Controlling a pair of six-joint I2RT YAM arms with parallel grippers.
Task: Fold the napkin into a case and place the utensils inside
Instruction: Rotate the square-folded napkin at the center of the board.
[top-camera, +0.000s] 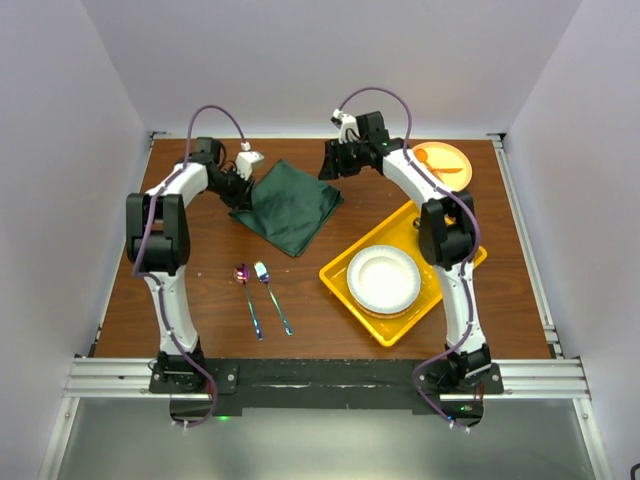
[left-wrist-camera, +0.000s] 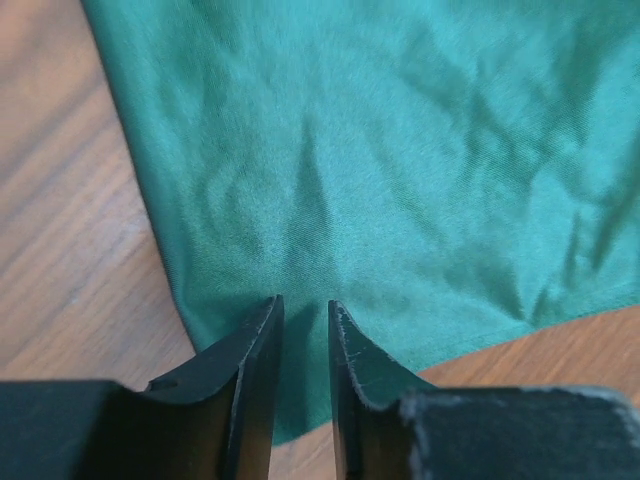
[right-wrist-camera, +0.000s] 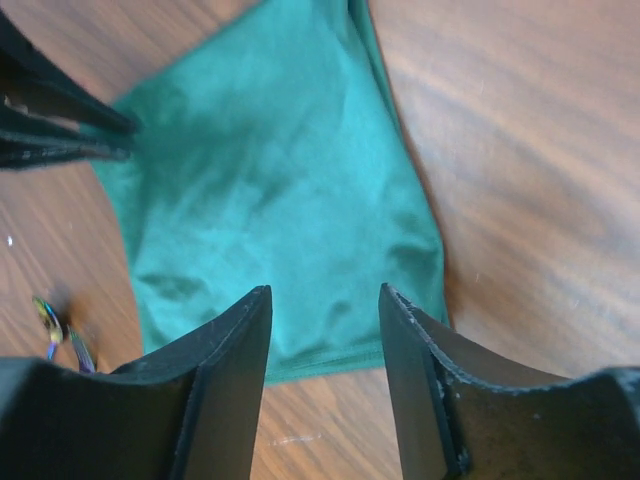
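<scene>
Napkin (top-camera: 292, 205), folding step: left gripper (left-wrist-camera: 305, 305) slightly parted over its edge, right gripper (right-wrist-camera: 325, 292) part open, empty; next likely needs a hem pinch just ahead.

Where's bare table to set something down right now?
Free: near centre between the utensils and the yellow tray; near-right corner beside the tray; left strip outside the left arm. Crowded: far centre, left gripper and right gripper at the napkin; far right, the orange plate.
</scene>
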